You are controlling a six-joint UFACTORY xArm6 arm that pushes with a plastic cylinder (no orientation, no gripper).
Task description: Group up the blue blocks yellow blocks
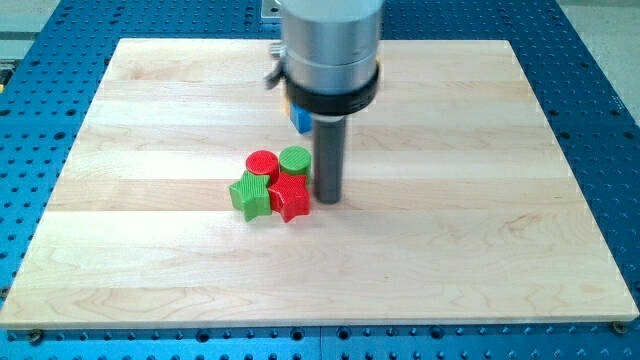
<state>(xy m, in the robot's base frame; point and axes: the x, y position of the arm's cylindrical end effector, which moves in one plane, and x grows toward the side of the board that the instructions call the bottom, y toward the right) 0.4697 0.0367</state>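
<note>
My tip (327,200) rests on the wooden board (450,230) just to the right of a cluster of red and green blocks. A blue block (298,119) and a sliver of a yellow block (288,99) show behind the arm's silver body (330,45), mostly hidden; their shapes cannot be made out. Any other blue or yellow blocks are hidden.
The cluster at the view's centre holds a red cylinder (262,163), a green cylinder (295,159), a green star (250,194) and a red star (290,196), all touching. The board lies on a blue perforated table (600,60).
</note>
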